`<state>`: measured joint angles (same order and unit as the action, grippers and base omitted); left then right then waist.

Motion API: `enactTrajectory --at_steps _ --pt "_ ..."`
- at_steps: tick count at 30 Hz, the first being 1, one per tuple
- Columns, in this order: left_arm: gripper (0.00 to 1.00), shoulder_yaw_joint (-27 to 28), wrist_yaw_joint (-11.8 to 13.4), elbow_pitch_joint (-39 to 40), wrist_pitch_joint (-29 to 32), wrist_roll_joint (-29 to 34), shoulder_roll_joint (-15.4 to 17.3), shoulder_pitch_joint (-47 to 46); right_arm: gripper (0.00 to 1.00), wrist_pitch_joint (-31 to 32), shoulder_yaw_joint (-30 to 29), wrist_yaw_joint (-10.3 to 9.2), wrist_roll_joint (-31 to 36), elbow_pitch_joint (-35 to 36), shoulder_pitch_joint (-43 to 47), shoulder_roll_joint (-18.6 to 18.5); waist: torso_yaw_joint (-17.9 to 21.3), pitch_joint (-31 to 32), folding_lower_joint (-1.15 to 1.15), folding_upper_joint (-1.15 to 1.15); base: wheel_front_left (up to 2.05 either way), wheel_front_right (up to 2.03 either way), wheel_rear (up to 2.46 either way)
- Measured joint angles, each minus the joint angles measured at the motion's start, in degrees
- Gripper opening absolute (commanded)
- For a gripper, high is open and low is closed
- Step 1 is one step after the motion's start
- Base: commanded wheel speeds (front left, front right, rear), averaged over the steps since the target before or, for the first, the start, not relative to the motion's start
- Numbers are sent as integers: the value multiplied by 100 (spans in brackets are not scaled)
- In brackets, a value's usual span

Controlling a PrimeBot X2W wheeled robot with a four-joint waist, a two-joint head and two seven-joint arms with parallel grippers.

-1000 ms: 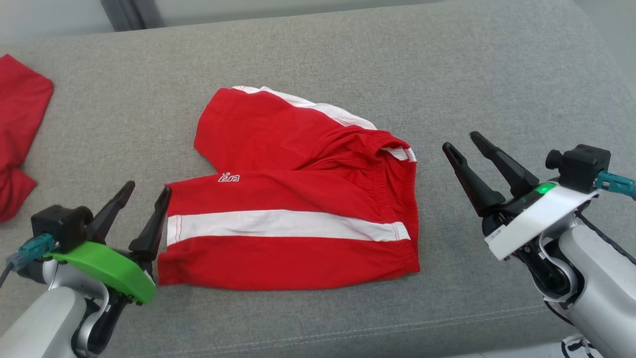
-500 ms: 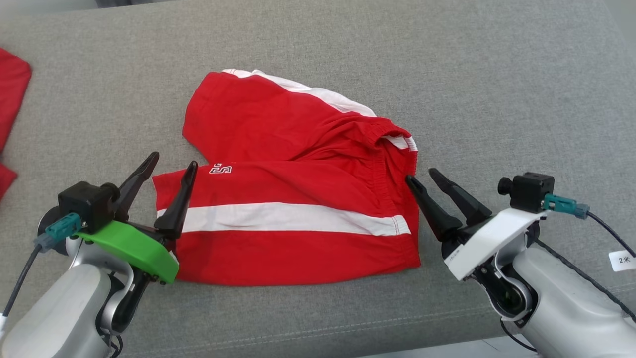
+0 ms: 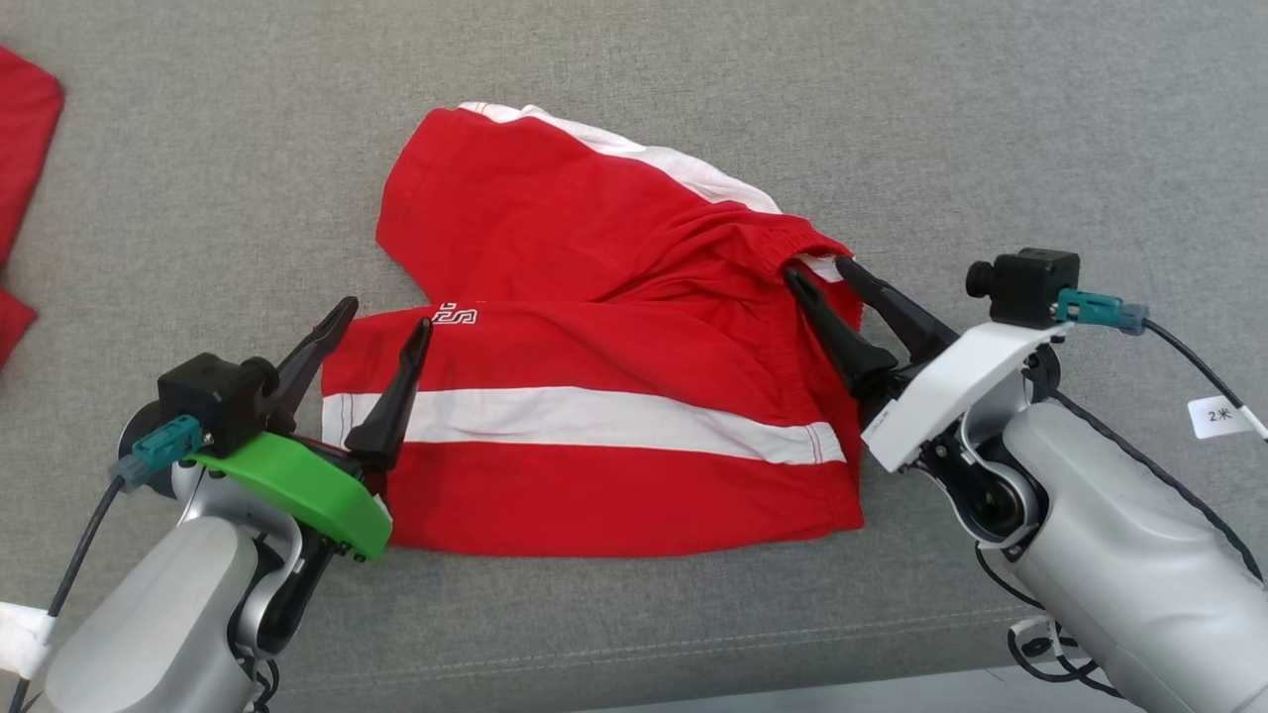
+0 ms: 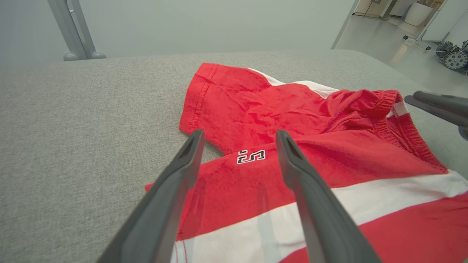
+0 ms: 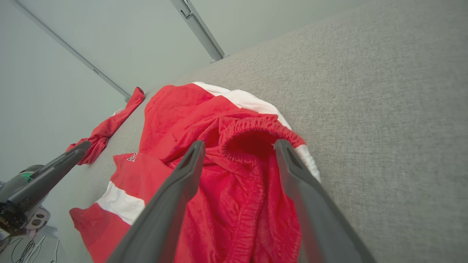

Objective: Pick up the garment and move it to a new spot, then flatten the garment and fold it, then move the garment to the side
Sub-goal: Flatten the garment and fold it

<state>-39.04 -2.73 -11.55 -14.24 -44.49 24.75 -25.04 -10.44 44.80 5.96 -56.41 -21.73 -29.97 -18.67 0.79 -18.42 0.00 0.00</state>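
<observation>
Red shorts with white side stripes lie spread and rumpled on the grey cushion, with the waistband bunched at their right end. My left gripper is open over the near leg's hem at the left end, close to the small logo. My right gripper is open over the bunched waistband; nothing is held between its fingers. In the left wrist view my left gripper straddles the logo, and the right gripper's fingers enter from the right edge.
The grey cushion stretches wide on all sides, and its front edge runs along the very bottom of the head view. Another red garment lies at the far left. A metal frame post stands behind the cushion.
Both arms have come forward and inward onto the shorts: the left over the hem, the right up to the waistband. The head camera has tipped down too. The shorts lie as before.
</observation>
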Motion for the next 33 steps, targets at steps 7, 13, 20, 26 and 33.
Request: enactTrajectory --at_steps 7,13,20,26,33 --pt "100 15 -27 -96 -1 0 -77 -23 96 202 175 7 101 -310 -302 180 -111 -70 0 0 0 0 0" --pt "100 81 -30 -163 -1 0 -129 -30 4 219 221 10 154 -569 -565 319 -161 -120 0 0 0 0 0" --pt "100 159 -36 -241 -2 0 -167 -66 0 199 176 54 152 -809 -663 376 -177 -138 0 0 0 0 0" --pt "100 220 -87 -315 -2 33 -199 -350 0 87 -38 57 -8 -866 -719 396 -129 -151 0 0 0 0 0" --pt "100 376 -177 -764 144 -114 -270 -950 0 84 -44 59 -159 -881 -778 589 52 -248 0 0 0 0 0"
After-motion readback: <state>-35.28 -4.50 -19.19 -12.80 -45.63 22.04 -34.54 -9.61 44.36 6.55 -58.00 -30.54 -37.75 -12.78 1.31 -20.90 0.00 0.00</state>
